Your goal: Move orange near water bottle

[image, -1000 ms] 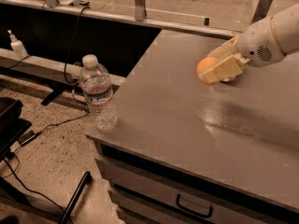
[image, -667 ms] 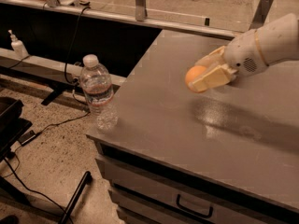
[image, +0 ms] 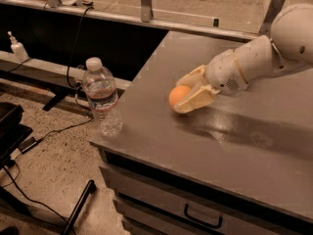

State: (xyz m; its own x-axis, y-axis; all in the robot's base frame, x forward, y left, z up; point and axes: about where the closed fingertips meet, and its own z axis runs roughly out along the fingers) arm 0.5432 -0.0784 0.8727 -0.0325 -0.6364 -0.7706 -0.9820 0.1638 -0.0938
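Observation:
The orange (image: 178, 96) is a small round fruit held between the cream fingers of my gripper (image: 185, 93), just above the grey table top (image: 161, 131). The gripper reaches in from the right on a white arm (image: 254, 62) and is shut on the orange. The water bottle (image: 101, 98), clear with a white cap and a pale label, stands upright at the table's front left corner, well to the left of the orange.
A small white pump bottle (image: 17, 47) stands on a ledge at the far left. Cables (image: 44, 136) and a dark stand lie on the floor to the left. A drawer with a handle (image: 200, 218) is below the table's front edge.
My gripper has carried the orange leftward and toward the front of the table, closer to the water bottle. The bottle has not moved.

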